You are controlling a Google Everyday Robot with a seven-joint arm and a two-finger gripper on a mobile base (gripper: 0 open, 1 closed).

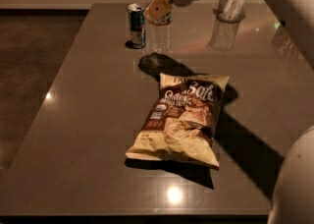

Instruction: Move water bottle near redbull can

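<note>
The water bottle [160,31], clear with a white cap, stands upright at the far side of the dark table [83,120]. The redbull can [137,25], blue and silver, stands just to its left with a small gap between them. My gripper [158,8] comes in from the upper right and is closed around the bottle's upper body. One tan finger pad [156,7] shows in front of the label. The bottle's base looks close to or on the table top.
A chip bag [184,117] lies flat in the middle of the table. A clear glass tumbler [231,1] stands at the far right, behind my arm. Part of my white body [294,188] fills the lower right corner. The table's left edge borders dark floor.
</note>
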